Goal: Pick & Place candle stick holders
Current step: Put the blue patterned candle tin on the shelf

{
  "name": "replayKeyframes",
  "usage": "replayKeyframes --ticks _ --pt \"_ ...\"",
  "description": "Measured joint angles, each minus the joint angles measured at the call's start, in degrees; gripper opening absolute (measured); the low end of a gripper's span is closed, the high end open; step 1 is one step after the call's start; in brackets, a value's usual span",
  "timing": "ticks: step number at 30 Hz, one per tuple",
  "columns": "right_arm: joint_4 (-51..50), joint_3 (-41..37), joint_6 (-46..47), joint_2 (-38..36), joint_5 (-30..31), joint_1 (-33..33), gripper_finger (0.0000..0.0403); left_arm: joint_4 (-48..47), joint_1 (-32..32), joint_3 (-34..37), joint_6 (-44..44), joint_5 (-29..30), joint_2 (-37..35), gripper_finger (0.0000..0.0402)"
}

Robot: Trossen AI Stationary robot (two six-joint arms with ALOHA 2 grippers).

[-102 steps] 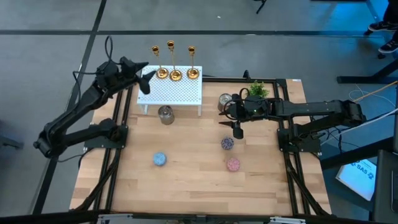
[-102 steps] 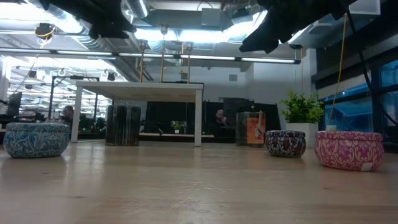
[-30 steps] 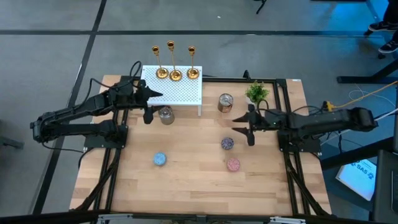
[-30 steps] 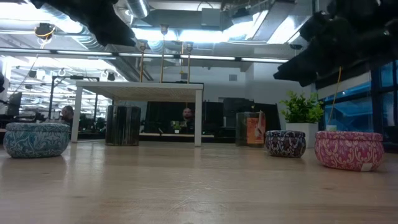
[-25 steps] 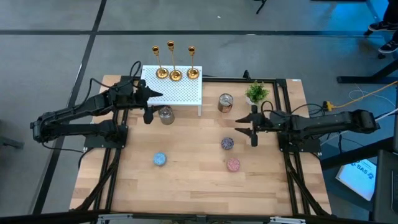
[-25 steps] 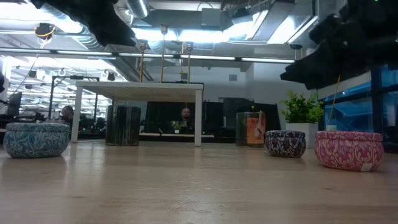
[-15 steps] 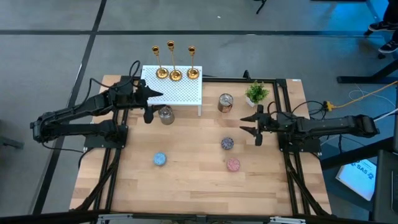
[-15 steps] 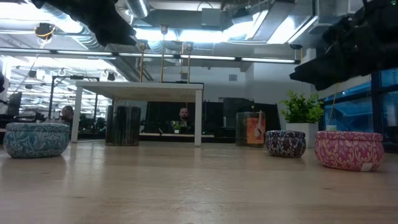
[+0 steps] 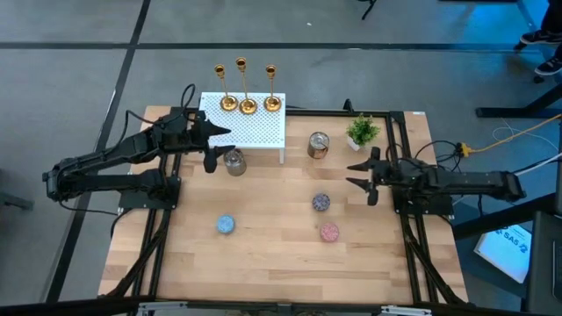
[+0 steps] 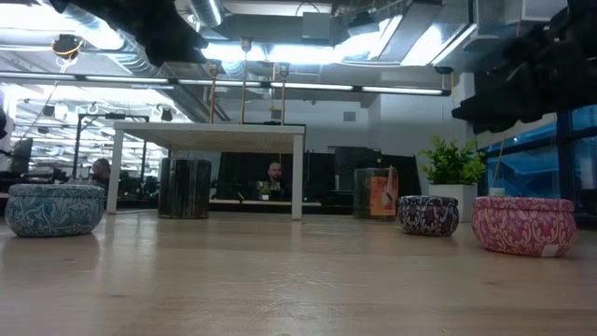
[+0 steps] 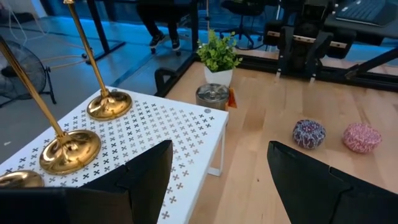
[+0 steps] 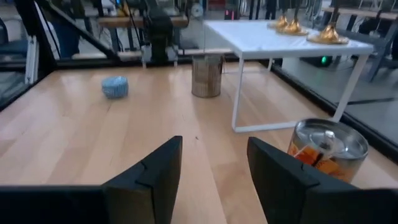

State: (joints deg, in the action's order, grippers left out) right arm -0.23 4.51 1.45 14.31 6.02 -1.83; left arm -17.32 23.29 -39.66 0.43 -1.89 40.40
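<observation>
Three gold candle stick holders (image 9: 248, 104) stand upright on their round bases along the far edge of a white perforated stand (image 9: 250, 133). The left wrist view shows their bases (image 11: 69, 151) close up; the right wrist view shows them far off (image 12: 326, 36). My left gripper (image 9: 214, 147) hovers open at the stand's near left corner, holding nothing (image 11: 217, 180). My right gripper (image 9: 363, 182) hangs open and holds nothing near the table's right edge (image 12: 211, 168), far from the holders.
A silver tin (image 9: 234, 161) stands by the stand's near edge. A silver and copper tin (image 9: 318, 145) and a small plant (image 9: 363, 130) sit to the stand's right. Blue (image 9: 226, 225), speckled (image 9: 321, 203) and pink (image 9: 329, 233) discs lie on the wooden tabletop.
My right gripper has drawn back toward the table's right edge and sunk a little, staying open. Nothing on the table has moved.
</observation>
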Motion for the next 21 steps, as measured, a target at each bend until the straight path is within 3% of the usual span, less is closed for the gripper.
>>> replayKeyframes --ticks 7,21 --pt "6.6 -4.0 -3.1 -3.8 -0.1 0.0 0.0186 0.0 0.0 0.0 -2.1 1.0 0.0 0.026" --pt "1.9 -4.0 -4.6 -2.7 0.9 -0.1 0.0186 -0.9 -0.3 0.0 -2.7 0.3 3.9 0.026"
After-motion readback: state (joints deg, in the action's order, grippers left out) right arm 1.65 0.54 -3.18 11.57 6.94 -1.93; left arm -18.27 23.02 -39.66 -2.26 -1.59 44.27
